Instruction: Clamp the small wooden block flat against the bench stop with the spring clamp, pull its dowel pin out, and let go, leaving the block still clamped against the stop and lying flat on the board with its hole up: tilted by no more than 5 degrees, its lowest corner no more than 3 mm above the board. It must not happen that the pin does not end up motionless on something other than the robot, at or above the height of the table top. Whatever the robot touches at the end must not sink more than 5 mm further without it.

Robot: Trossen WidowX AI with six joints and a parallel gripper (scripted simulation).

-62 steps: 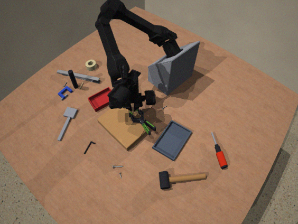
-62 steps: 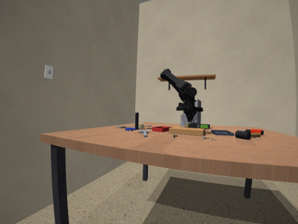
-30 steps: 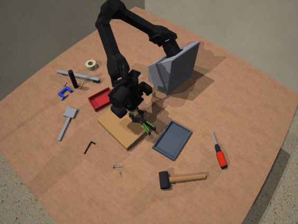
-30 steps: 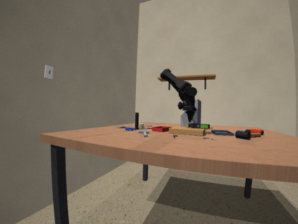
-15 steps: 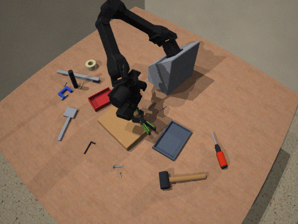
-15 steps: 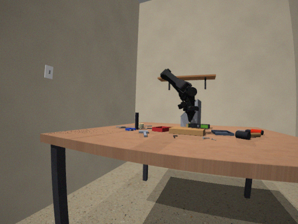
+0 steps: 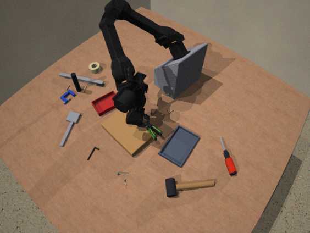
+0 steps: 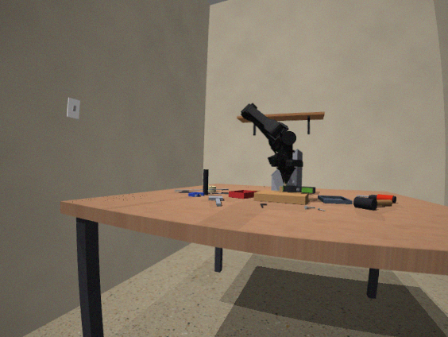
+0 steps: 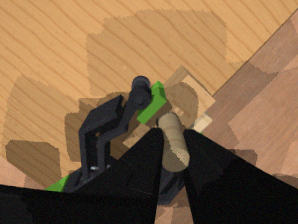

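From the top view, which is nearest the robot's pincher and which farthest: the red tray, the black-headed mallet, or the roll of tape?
Measured from the gripper, shut on the dowel pin over the board's edge:
1. Red tray, just beside the arm, at the board's far corner.
2. Mallet, toward the table's near edge.
3. Tape roll, far off by the grey bar.

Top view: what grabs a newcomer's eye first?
The black arm dominates, bent down from the grey base block over the wooden board at table centre. Its gripper is shut on a pale dowel pin, right beside the black-and-green spring clamp at the board's edge. Colour accents come next: the red tray behind the board and the orange-handled screwdriver to the right.
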